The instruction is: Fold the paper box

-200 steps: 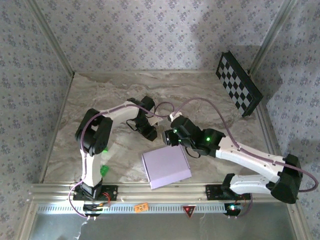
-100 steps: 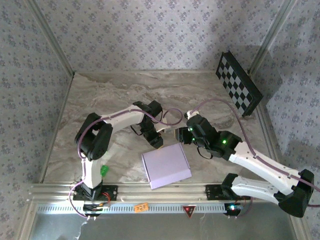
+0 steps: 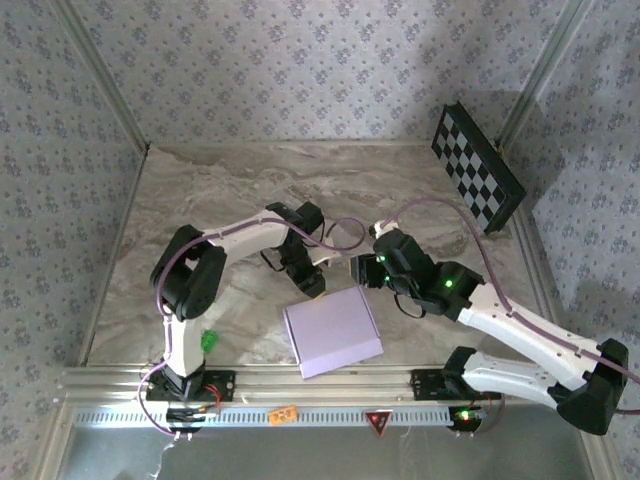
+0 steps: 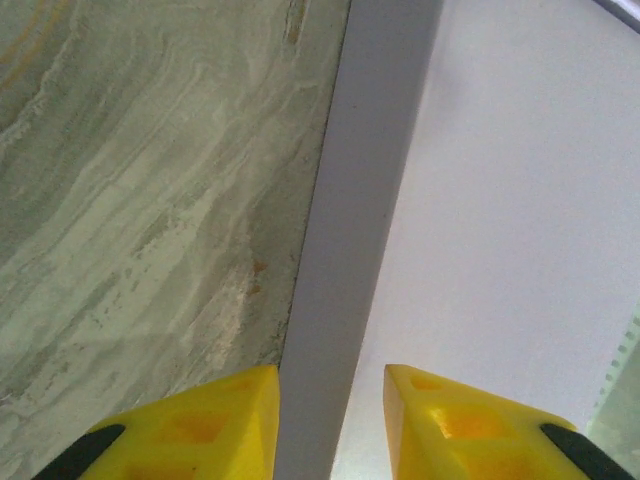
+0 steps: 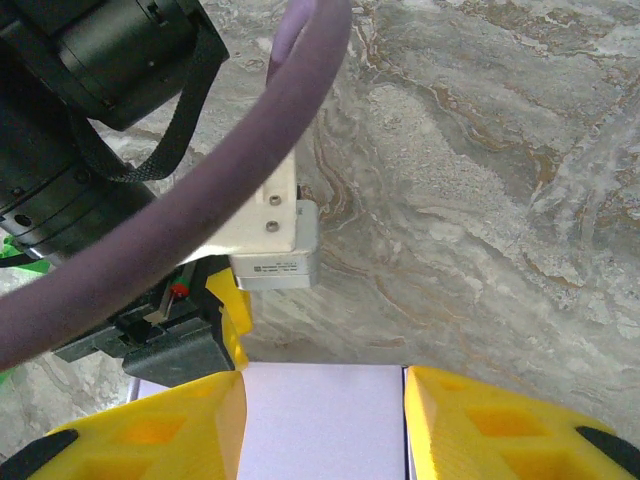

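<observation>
Top external: the paper box (image 3: 333, 335) is laid flat just nearward of both pincers, its far-left edge straddled by the half-open left gripper (image 3: 312, 286) — whether it's pinched can't be told — right gripper (image 3: 358, 272) parted, empty.

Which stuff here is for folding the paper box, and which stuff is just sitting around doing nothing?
For the job:
- the paper box, lavender, near the table's front edge
- the left arm and the right arm, both reaching its far edge

Just lying about:
- the checkerboard panel, propped at the back right
- a small green thing by the left arm's base
</observation>
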`<state>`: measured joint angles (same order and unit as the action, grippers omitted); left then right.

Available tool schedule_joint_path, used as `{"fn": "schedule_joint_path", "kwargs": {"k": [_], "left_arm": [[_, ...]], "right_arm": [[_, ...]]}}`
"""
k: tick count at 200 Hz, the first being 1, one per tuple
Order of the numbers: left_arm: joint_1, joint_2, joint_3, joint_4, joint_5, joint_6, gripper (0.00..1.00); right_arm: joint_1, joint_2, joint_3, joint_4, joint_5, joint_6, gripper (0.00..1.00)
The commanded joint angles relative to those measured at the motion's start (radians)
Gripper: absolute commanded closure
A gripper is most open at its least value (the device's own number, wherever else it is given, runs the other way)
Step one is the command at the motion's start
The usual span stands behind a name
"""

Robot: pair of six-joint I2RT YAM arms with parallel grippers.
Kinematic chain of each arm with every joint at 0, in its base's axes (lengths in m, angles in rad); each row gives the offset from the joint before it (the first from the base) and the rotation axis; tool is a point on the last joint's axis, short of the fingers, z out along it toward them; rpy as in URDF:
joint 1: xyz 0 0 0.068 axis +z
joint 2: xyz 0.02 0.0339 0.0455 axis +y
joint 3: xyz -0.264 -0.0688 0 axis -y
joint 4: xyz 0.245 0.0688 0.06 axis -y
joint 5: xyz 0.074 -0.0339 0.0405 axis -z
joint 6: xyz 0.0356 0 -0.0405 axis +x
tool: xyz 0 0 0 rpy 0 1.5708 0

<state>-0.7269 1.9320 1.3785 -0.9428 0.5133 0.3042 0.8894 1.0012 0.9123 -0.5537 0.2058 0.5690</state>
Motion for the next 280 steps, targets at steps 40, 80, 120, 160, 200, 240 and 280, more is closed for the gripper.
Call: {"fn": "schedule_joint_path", "kwargs": {"k": [40,80,120,160,200,240,280], "left_arm": [[-0.005,0.03,-0.003,-0.031,0.02,0.024,0.74],[-0.004,0.033,0.001,-0.023,-0.018,0.015,0.8],[-0.003,0.045,-0.007,-0.012,-0.082,-0.002,0.82],[0.024,0.038,-0.011,0.009,-0.111,-0.021,0.85],[0.04,0.039,-0.004,0.01,-0.116,-0.025,0.85],[0.046,0.042,0.002,0.006,-0.11,-0.025,0.86],[0.047,0.047,0.001,0.006,-0.102,-0.027,0.85]], "right_arm": [[-0.009,-0.002,0.002,-0.02,0.01,0.006,0.53],[-0.009,-0.004,0.005,-0.018,0.011,0.002,0.54],[-0.006,-0.012,0.005,-0.01,0.002,-0.023,0.54],[0.01,-0.025,0.001,-0.017,-0.014,-0.056,0.54],[0.031,-0.027,-0.012,0.015,-0.052,-0.04,0.55],[0.095,-0.022,-0.035,0.046,-0.069,0.018,0.56],[0.163,-0.022,-0.084,0.124,-0.03,0.081,0.57]]}}
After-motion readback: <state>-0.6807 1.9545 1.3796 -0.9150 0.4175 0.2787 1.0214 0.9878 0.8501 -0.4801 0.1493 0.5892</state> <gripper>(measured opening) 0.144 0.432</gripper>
